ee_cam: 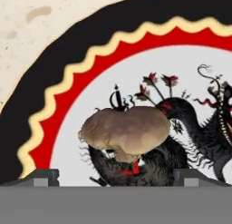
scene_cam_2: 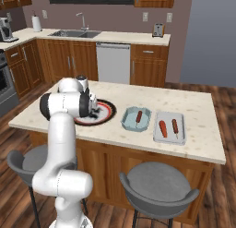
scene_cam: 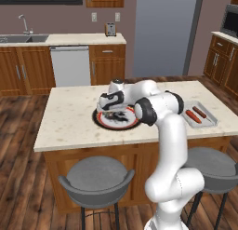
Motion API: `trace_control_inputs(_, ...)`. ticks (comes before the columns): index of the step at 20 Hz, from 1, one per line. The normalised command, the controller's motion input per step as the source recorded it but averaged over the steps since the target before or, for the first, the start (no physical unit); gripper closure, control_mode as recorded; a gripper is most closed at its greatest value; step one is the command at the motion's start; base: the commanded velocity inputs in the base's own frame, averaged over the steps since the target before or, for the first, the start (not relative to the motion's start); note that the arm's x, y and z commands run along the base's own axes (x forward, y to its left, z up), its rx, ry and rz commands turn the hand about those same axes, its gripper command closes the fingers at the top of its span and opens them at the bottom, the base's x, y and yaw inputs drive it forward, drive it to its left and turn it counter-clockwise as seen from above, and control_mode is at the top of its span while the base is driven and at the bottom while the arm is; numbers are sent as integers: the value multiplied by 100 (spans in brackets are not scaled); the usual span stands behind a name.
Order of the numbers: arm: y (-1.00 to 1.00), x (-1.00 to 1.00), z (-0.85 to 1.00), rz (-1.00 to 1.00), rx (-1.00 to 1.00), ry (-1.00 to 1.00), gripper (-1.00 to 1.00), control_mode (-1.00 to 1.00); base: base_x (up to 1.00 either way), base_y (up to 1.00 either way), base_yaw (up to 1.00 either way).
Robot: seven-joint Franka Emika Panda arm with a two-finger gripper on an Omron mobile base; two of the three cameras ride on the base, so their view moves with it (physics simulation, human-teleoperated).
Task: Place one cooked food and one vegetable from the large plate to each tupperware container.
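The large plate (scene_cam: 100, 120) (scene_cam_2: 109, 111) (ee_cam: 68, 46) lies on the island counter, black-rimmed with a red ring and a dark dragon drawing. A brown mushroom (ee_cam: 127, 130) rests on its white centre. My gripper (ee_cam: 118, 175) (scene_cam: 108, 104) hangs low over the plate, open, with one fingertip on each side of the mushroom and apart from it. Right of the plate stand two tupperware containers. The nearer one (scene_cam_2: 126, 117) holds a sausage (scene_cam_2: 138, 117). The farther one (scene_cam_2: 157, 130) (scene_cam: 211, 119) holds an orange carrot (scene_cam_2: 162, 128) and a sausage on a stick (scene_cam_2: 175, 125).
Two grey stools (scene_cam: 95, 177) (scene_cam_2: 159, 185) stand at the island's near side. The pale counter top (scene_cam: 69, 117) stretches left of the plate. A back counter carries a sink (scene_cam_2: 76, 33) and a toaster (scene_cam: 110, 29).
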Motion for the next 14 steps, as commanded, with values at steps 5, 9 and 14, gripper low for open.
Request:
trace_control_inputs(5,0,33,-33,0,0,0,-100,-100,0,0,0)
trace_control_inputs(9,0,36,-25,0,0,0,-100,-100,0,0,0)
trace_control_inputs(14,2,32,-22,0,0,0,100,-100,0,0,0)
